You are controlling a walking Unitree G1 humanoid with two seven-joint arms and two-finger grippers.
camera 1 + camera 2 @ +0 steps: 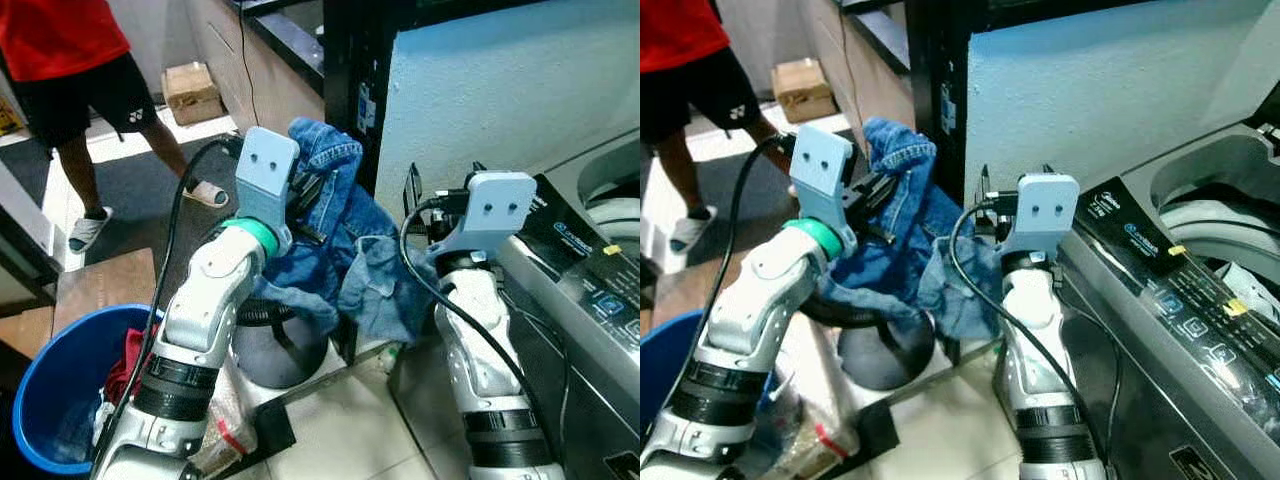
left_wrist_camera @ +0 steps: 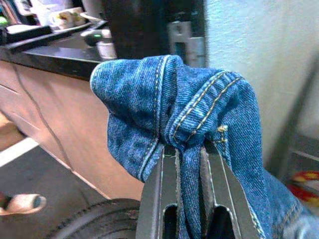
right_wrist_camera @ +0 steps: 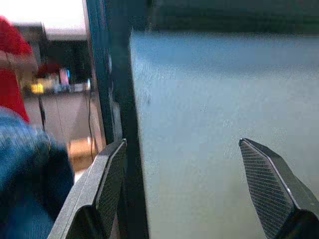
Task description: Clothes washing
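A pale blue wall (image 1: 500,90) rises behind a dark counter (image 1: 285,30) above a tiled floor (image 1: 340,430).

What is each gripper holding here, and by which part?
The left gripper is shut on the blue jeans, pinching a bunched fold at a stitched seam, the rest hanging below. The right gripper is open and holds nothing.

The two head views look forward and down from above both arms, sharing the jeans (image 1: 340,240), the washing machine (image 1: 1200,300) and the pale wall (image 1: 500,90). The left wrist view sits very close behind the denim, facing a dark counter (image 2: 55,57). The right wrist view faces that wall closely.
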